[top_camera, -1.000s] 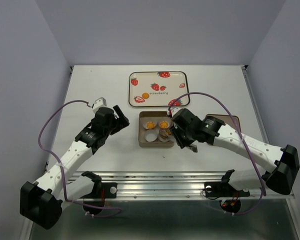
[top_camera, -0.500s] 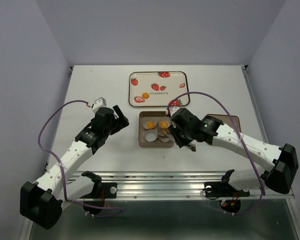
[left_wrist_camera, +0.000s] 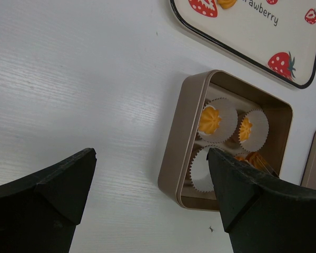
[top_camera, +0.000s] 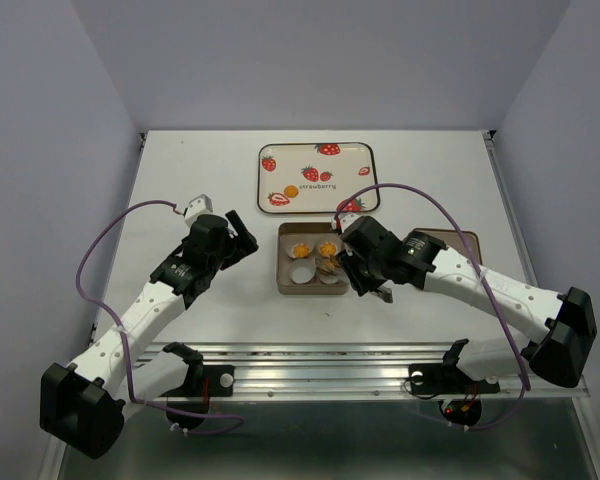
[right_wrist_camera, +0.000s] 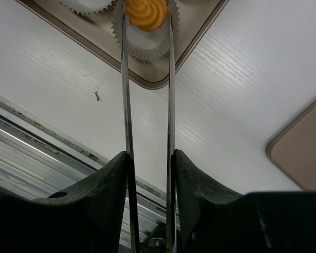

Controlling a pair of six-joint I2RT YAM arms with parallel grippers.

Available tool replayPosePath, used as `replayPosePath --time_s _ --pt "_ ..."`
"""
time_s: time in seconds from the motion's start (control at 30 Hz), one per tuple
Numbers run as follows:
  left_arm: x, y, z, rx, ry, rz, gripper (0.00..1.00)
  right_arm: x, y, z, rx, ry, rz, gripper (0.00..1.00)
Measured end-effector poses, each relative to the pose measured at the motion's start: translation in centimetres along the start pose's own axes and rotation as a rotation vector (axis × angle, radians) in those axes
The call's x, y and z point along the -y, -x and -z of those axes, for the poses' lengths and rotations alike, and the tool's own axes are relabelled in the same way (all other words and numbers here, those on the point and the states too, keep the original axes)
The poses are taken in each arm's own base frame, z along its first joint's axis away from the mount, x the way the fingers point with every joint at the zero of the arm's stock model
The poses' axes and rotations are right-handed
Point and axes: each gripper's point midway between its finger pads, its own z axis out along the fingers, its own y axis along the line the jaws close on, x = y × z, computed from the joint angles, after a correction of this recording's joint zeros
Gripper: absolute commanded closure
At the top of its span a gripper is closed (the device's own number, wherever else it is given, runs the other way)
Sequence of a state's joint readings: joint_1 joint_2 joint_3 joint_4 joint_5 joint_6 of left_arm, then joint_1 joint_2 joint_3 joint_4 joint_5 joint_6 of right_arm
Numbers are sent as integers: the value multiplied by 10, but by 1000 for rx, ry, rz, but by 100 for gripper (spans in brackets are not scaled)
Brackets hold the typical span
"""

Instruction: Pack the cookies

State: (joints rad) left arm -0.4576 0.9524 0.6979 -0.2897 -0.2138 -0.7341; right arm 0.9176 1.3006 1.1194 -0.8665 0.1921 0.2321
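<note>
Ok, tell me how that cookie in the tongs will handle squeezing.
The cookie shows piped ridges, so it is probably brittle and could crumble under a hard squeeze. It looks small, so likely light. The thin smooth tongs touch only its sides, so it might slip.

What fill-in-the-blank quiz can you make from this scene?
1. The tongs gripped by the right end effector pinch a ____ over the box.
2. Exactly ____ cookie lies on the tray.
3. The tray is printed with red ____.
4. The left end effector is open and holds ____.

Missing words: cookie; one; strawberries; nothing.
</note>
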Motion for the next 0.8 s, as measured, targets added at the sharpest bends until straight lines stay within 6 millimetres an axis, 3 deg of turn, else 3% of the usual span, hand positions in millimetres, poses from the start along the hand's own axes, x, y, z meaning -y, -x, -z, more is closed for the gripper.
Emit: replayPosePath --time_s 0.8 --pt "0 0 0 1 -1 6 1 2 -1 4 6 -6 -1 53"
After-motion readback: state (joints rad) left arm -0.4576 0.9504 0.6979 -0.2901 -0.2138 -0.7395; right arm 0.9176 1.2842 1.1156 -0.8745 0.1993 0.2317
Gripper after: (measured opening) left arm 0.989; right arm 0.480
